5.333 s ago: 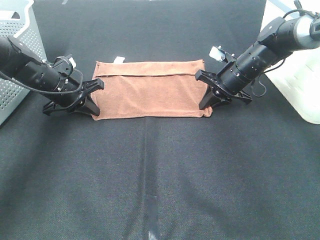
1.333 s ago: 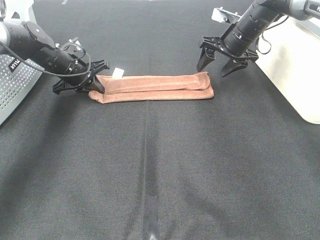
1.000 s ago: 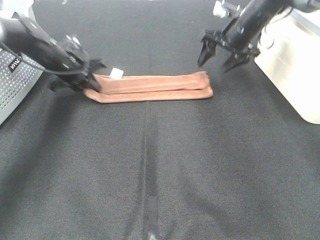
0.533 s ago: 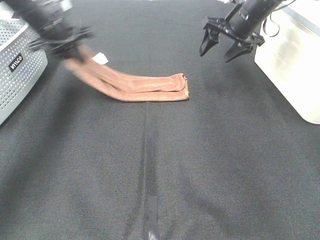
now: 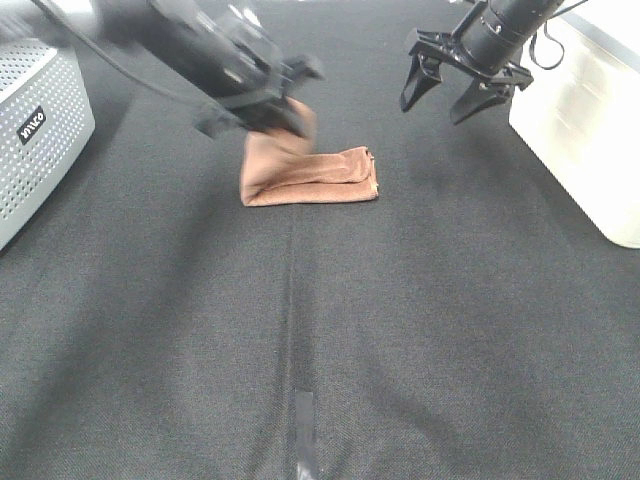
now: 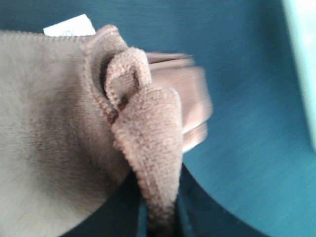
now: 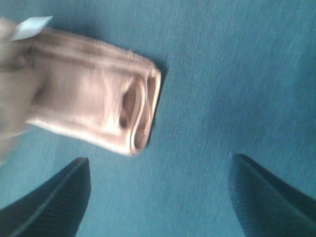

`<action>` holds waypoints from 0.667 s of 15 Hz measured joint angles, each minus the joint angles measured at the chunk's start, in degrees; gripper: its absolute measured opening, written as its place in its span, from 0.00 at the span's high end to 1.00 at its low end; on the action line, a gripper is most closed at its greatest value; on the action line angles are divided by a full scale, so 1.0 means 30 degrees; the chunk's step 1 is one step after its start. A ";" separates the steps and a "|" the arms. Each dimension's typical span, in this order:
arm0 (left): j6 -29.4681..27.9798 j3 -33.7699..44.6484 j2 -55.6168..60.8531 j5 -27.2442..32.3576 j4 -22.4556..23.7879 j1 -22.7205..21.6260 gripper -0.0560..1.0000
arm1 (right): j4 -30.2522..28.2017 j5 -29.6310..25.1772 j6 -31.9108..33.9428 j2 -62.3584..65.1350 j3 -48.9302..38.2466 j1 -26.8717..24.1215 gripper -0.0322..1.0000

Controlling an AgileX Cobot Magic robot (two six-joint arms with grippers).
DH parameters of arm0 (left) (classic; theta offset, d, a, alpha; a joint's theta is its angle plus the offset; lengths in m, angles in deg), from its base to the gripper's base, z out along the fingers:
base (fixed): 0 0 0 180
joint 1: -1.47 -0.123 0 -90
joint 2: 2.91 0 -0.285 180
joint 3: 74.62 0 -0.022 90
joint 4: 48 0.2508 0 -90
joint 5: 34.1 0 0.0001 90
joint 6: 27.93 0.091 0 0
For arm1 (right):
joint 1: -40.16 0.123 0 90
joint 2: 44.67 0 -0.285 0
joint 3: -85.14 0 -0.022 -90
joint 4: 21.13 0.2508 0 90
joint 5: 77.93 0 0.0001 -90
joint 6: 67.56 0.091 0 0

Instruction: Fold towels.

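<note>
The reddish-brown towel (image 5: 325, 176) lies as a long folded strip on the black table. Its left end is lifted and doubled over toward the right. My left gripper (image 5: 287, 112) is shut on that lifted end, above the strip's left part. The left wrist view shows the bunched cloth (image 6: 143, 148) pinched between the jaws, with the white tag (image 6: 69, 24) beside it. My right gripper (image 5: 456, 92) is open and empty, in the air to the back right of the towel's right end. The right wrist view shows that rolled end (image 7: 98, 106) beyond the spread fingers (image 7: 49, 207).
A grey perforated basket (image 5: 35, 130) stands at the left edge. A white bin (image 5: 590, 120) stands at the right edge, close behind my right arm. A pale tape mark (image 5: 303, 420) lies on the black cloth near the front.
My left gripper has swung from far left to the right, carrying the towel's left end up and over the strip. The right gripper has opened and risen.
</note>
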 joint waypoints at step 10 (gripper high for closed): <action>0.0554 -0.0764 -0.0726 -0.3113 -0.5825 0.0477 0.25 | 0.1451 -0.0439 0.0000 0.0000 0.0000 0.0000 0.26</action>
